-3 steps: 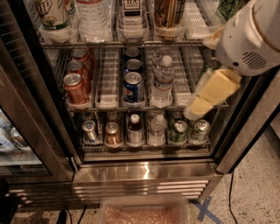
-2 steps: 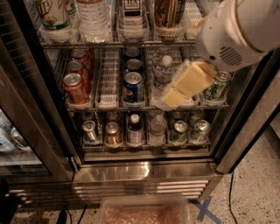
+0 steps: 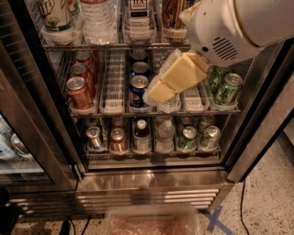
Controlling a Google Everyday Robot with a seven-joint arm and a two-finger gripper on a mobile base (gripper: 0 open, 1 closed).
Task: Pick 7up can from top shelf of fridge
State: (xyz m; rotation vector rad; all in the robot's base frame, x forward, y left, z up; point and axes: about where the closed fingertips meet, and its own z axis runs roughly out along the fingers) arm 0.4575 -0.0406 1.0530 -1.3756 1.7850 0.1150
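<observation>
The 7up can (image 3: 57, 15), whitish with green "UP" letters and a fruit picture, stands at the far left of the top shelf (image 3: 115, 46) in the open fridge (image 3: 42, 114); its top is cut off by the picture's edge. My gripper (image 3: 155, 94), yellowish on a white arm, hangs in front of the middle rack at centre. It points down-left, well to the right of and below the 7up can, and holds nothing that I can see.
A water bottle (image 3: 96, 18), a white "TEA" can (image 3: 138, 13) and a brown can (image 3: 172, 18) share the top shelf. Red cans (image 3: 79, 92), blue cans (image 3: 138, 89) and green cans (image 3: 225, 87) fill the middle rack. A plastic bin (image 3: 151, 222) lies on the floor.
The arm and gripper have swung left from the fridge's right side to the centre of the middle rack. The cans have not moved.
</observation>
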